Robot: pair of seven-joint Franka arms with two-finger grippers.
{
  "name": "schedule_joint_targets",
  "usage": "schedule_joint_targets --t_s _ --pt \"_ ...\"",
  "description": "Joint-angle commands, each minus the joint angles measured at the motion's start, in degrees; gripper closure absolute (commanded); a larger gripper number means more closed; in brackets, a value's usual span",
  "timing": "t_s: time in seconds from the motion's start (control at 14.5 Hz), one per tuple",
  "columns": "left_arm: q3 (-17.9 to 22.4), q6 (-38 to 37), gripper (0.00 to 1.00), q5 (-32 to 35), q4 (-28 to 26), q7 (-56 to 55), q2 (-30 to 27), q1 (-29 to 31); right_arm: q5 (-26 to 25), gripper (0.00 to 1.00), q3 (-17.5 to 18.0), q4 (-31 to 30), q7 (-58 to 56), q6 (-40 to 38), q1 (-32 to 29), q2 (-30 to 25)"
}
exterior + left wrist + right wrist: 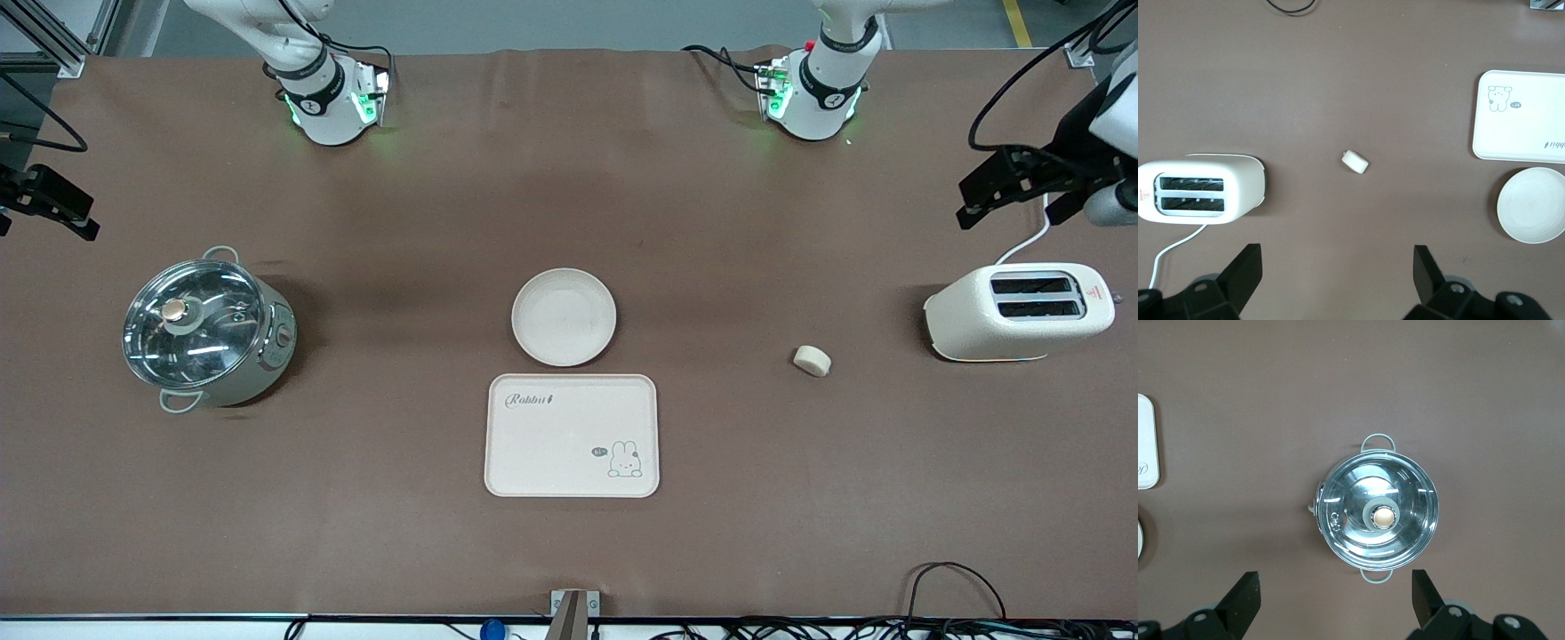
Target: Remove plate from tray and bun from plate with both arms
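Note:
The round cream plate (564, 316) sits empty on the table, just off the tray's edge and farther from the front camera than the tray (551, 444). The tray is bare, with its "Rabbit" word and bunny showing. The small pale bun (812, 360) lies on the table between the plate and the toaster. My left gripper (1009, 209) is open and empty, high over the left arm's end of the table. Its wrist view (1337, 267) shows the bun (1355, 161), plate (1533, 205) and tray (1525, 120). My right gripper (44, 222) is open and empty, high over the right arm's end (1336, 587).
A cream two-slot toaster (1018, 311) with a white cord stands at the left arm's end, and shows in the left wrist view (1198, 188). A steel pot with a glass lid (206, 327) stands at the right arm's end, and shows in the right wrist view (1379, 511). Cables run along the table's front edge.

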Motion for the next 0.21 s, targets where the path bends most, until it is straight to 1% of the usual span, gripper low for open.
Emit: schedule_joint_targets --t_s 0.0,0.14 --pt "5.15 -1.04 0.0 -0.72 -2.76 1.51 -2.76 -4.27 -0.44 0.0 0.42 0.39 -0.66 -0.31 -0.36 -0.09" --pt "5.51 -1.57 0.0 -0.72 -4.61 1.6 -4.08 -4.82 -0.62 0.0 0.42 0.83 -0.66 -0.23 -0.27 -0.09"
